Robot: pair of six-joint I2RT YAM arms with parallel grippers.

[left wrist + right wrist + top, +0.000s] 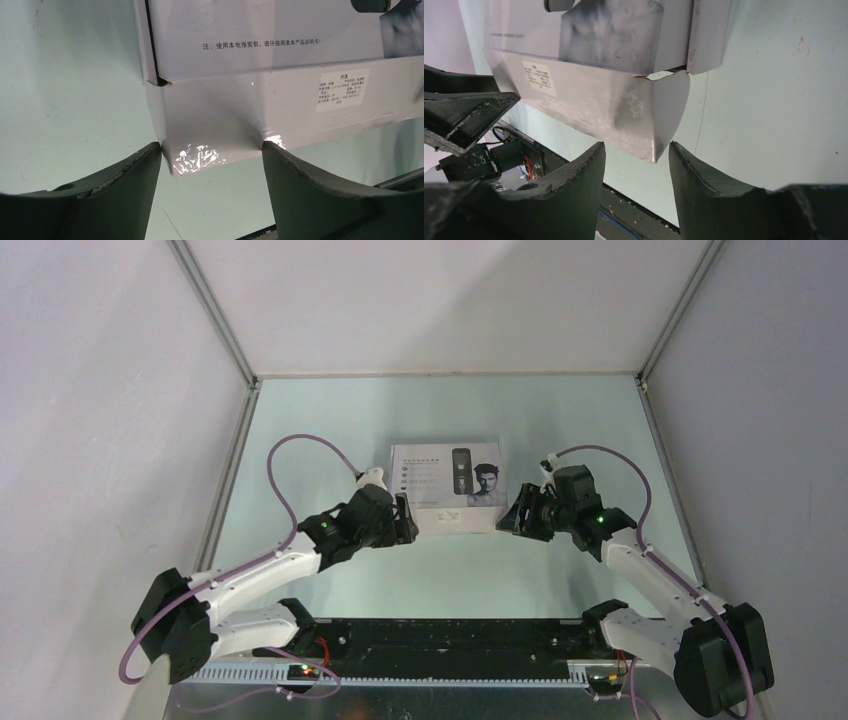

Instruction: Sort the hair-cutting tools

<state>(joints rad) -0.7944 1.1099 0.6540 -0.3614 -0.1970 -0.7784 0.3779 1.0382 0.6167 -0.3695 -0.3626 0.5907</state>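
Top external view. Student: Where does the box lie?

Tutor: The white box [450, 518] rests flat about the middle of the pale green tabletop [440, 410]. Its printed lid [425, 478] faces up and is closed. A man's portrait [487, 483] fills the lid's right part.

Student: And the hair-cutting tools?

Tutor: None of them shows in any view, so their place cannot be told.

Student: How do the arms stand?

Tutor: Both reach in from the near edge of the tabletop. The left fingers [404, 522] sit at the box's near left corner, and the right fingers [520, 515] sit at its near right corner.

Student: Left wrist view: how are the fingers set?

Tutor: The left fingers stand wide apart with the box corner lodged between them. One tip lies against the left side wall. The other lies against the front wall, which is creased and glossy there. Whether they press on the box cannot be told. A small white label [342, 89] is stuck to the front wall farther along.

Student: And the right wrist view?

Tutor: The right fingers are parted. The dented near right corner of the box lies between their tips, one at the front wall and the other at the right side wall. A narrow gap shows between lid and wall at that corner.
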